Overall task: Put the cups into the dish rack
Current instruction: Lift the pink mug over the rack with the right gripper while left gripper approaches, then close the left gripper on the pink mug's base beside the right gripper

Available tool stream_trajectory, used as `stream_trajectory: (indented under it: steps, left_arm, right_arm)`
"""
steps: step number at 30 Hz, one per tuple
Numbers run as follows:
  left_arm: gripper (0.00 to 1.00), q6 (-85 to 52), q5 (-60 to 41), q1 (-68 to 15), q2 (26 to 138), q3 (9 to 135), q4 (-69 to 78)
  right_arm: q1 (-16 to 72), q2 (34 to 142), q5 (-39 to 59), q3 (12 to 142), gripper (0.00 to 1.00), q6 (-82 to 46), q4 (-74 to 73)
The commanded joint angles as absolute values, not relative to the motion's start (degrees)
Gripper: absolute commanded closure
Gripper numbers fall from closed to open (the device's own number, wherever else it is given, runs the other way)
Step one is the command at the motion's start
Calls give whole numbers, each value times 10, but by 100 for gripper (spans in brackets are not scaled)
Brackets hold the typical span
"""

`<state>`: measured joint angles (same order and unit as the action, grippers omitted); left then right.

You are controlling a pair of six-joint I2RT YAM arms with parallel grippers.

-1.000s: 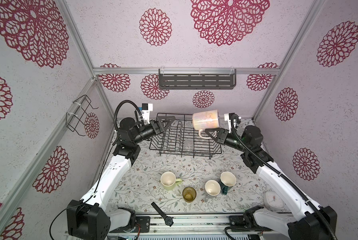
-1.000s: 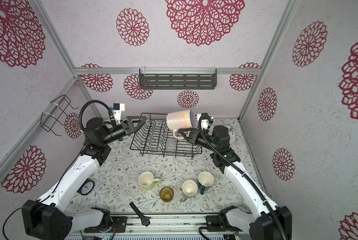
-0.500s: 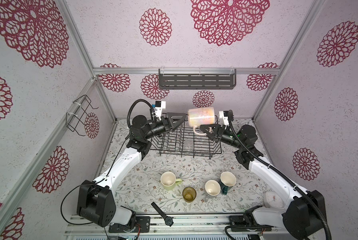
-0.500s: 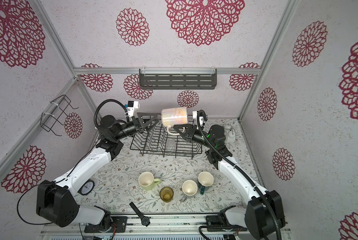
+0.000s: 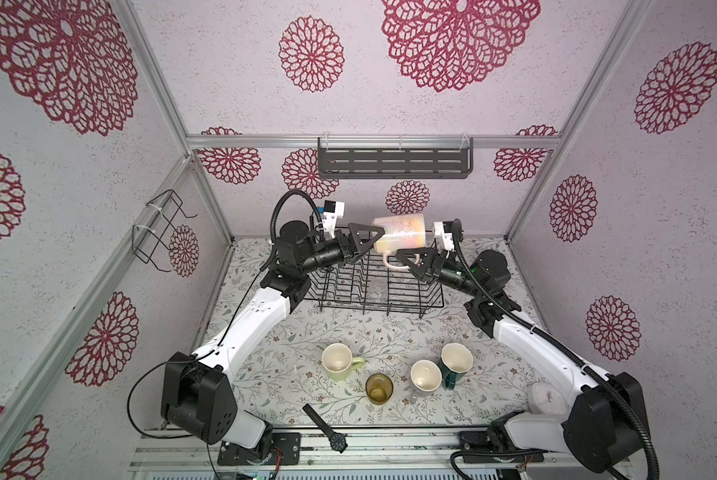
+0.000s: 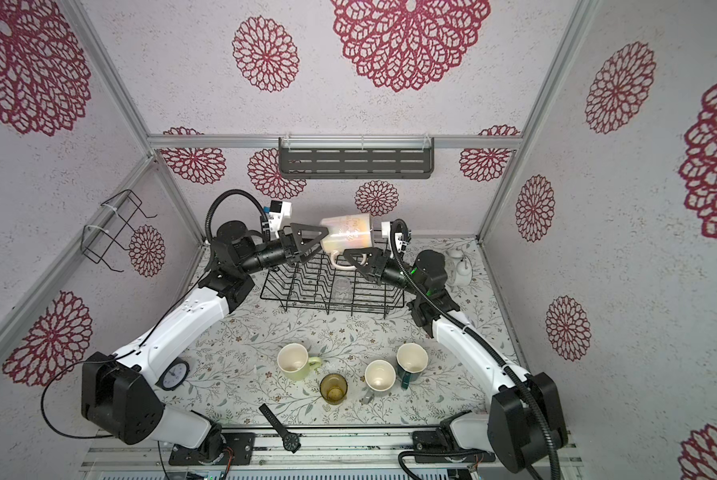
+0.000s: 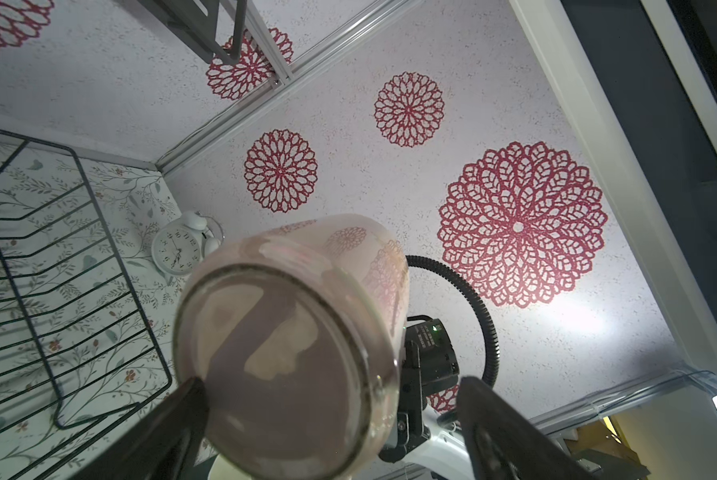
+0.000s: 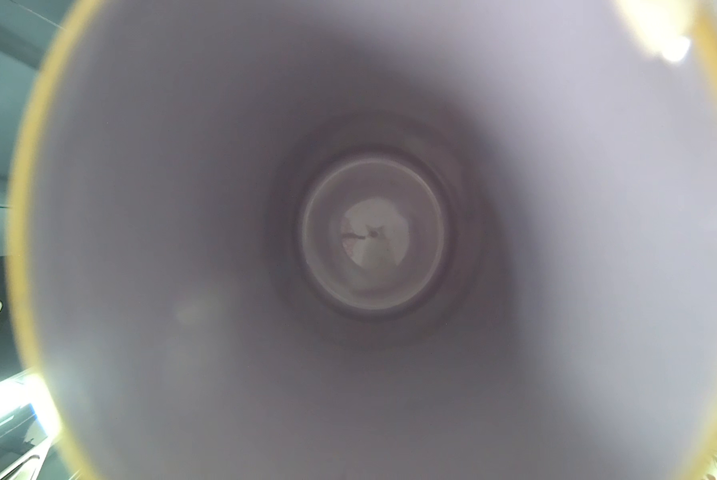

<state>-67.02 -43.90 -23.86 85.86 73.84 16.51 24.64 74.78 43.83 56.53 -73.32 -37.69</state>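
The tall pink mug lies on its side in the air above the dish rack. My right gripper is shut on its handle, and the right wrist view looks straight into the lilac inside. My left gripper is open, with the mug's base between its fingers and a gap on one side. A small clear glass stands in the rack. In front stand a yellow-green mug, an amber tumbler, a grey mug and a teal mug.
A black wristwatch lies at the front edge. A white alarm clock stands right of the rack and a black clock sits by the left arm. A slotted shelf hangs on the back wall and a wire holder on the left wall.
The right arm has carried the pink mug a little left, still over the rack. The left arm has swung right, bringing its open fingers around the mug's base.
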Motion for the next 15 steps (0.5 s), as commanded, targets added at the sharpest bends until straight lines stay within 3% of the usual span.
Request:
stream_trajectory:
  steps: [1, 15]
  left_arm:
    - [3, -637, -421, -243, 859, 752, 106]
    - [3, -711, -458, -241, 881, 732, 223]
  right_arm:
    - [256, 730, 453, 593, 100, -725, -491]
    - [291, 775, 471, 598, 100, -762, -570]
